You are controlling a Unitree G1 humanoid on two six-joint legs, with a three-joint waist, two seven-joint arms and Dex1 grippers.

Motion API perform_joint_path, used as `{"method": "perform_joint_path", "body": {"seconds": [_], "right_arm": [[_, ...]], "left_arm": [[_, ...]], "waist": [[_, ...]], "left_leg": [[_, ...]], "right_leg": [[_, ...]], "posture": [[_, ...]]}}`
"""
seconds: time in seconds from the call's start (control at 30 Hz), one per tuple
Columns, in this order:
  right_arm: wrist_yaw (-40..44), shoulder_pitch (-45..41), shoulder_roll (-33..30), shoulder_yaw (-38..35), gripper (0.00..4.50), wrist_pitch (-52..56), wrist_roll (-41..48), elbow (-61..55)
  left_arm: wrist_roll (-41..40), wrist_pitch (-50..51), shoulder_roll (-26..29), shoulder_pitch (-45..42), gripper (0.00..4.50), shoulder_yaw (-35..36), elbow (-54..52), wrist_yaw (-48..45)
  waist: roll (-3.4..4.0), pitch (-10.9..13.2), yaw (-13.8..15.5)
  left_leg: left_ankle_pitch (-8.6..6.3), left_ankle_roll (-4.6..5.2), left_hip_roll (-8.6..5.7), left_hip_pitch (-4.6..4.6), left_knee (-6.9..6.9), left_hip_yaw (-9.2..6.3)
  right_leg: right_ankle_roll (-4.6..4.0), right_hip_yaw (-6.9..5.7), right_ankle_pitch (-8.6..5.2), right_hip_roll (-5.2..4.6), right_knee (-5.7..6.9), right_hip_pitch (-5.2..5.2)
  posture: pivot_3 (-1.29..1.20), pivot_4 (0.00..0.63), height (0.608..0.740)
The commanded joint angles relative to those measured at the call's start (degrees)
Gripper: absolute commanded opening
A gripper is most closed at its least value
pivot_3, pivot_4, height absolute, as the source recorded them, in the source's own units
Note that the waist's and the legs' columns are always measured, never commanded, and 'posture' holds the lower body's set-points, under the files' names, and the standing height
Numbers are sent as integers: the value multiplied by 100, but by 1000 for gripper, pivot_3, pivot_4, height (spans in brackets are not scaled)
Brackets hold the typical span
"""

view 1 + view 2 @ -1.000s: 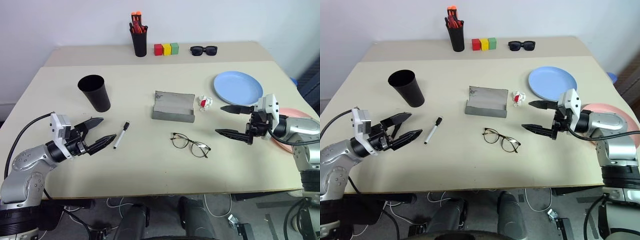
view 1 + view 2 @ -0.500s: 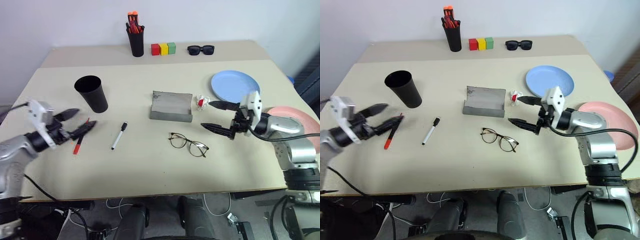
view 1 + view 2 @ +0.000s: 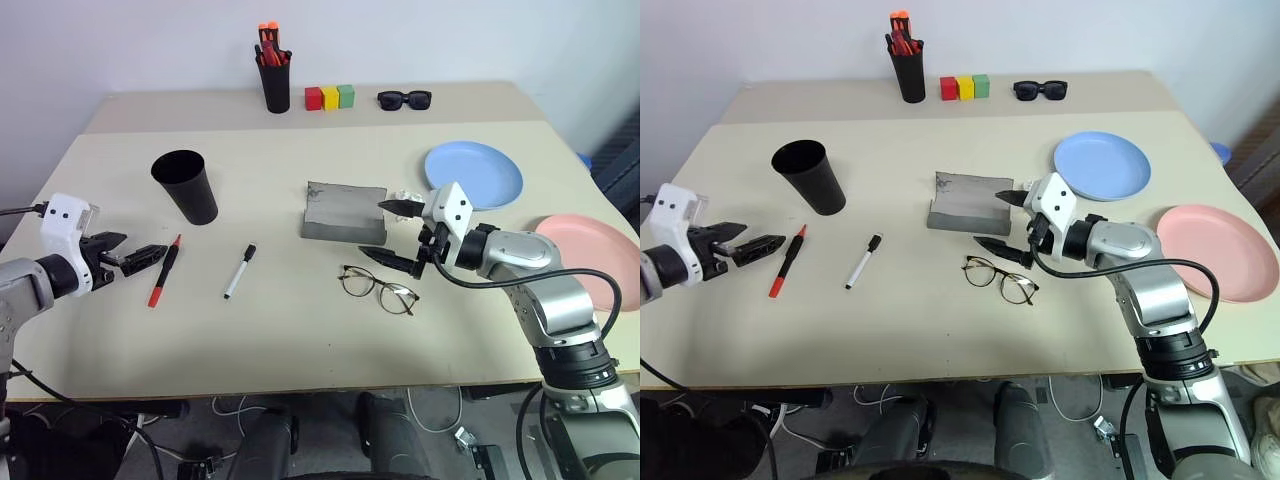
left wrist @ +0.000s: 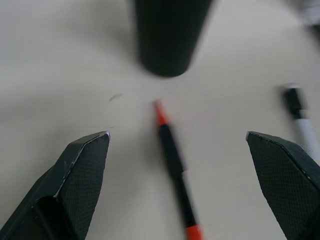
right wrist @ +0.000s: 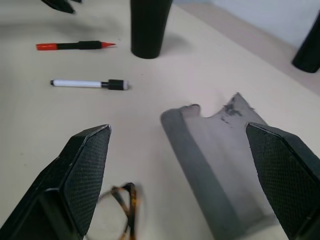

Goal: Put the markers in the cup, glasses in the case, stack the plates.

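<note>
Since both grippers stand spread and empty, I judge the step in hand is the first pick, and from the head view I would take each item across its narrow part. My left gripper [image 3: 125, 258] hovers just beside the red marker [image 3: 163, 272], which lies near the black cup [image 3: 186, 186], its long axis running toward the cup. My right gripper [image 3: 388, 232] hangs between the open grey case [image 3: 343, 212] and the glasses [image 3: 379, 288]. The white marker [image 3: 239, 271] lies between them, black cap away from me. In the left wrist view the red marker [image 4: 173, 161] sits between the wide fingers, tip at the cup [image 4: 167, 35], so I would lower squarely. In the right wrist view the glasses [image 5: 121, 212] lie near the case [image 5: 220, 165], whose long axis runs away.
</note>
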Motion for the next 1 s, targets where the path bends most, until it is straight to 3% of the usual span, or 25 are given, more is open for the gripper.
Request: {"method": "perform_joint_path", "body": {"seconds": [0.03, 0.33, 0.6, 0.77, 0.87, 1.0], "right_arm": [[-100, 35, 100, -149, 4383, 133, 241, -402], [-271, 201, 225, -88, 4383, -47, 111, -557], [-192, 315, 110, -77, 4383, -41, 111, -608], [-262, 324, 129, -74, 4383, -39, 59, -631], [-272, 360, 100, -63, 4500, -107, -25, -593], [-245, 340, 65, -129, 4500, -156, -44, -506]], "left_arm": [[169, 480, -69, -431, 4500, -129, 105, 445], [492, 832, -212, -383, 4500, -583, -161, 737], [782, 511, -786, -972, 4500, -851, 429, 844], [1072, 301, -861, -1135, 4500, -1243, 599, 714], [1143, 494, -883, -1122, 3737, -1268, 648, 803], [1124, 811, -817, -986, 1820, -1296, 431, 721]], "waist": [[0, 0, -17], [-1, 0, -42], [-5, -2, -3], [-5, -2, -33], [-5, -2, -40], [-5, -2, -33]], "left_leg": [[0, 0, -2, 1, 0, 0], [4, -7, 1, 0, -19, 2], [9, -16, -1, 1, -21, 1], [10, -18, -1, 3, -24, 1], [13, -23, 0, 6, -36, 1], [15, -26, -1, 7, -40, 2]], "right_leg": [[0, 0, 0, -1, 0, 1], [-2, 3, 1, -1, 2, -14], [-2, 2, 1, -2, 1, -10], [-2, 2, 1, -2, 1, -10], [-2, 3, 1, -2, 0, -14], [-2, 3, 1, -3, 0, -14]], "posture": [[0, 150, 740], [0, 150, 740], [0, 150, 740], [0, 150, 740], [0, 150, 740], [0, 150, 740]]}}
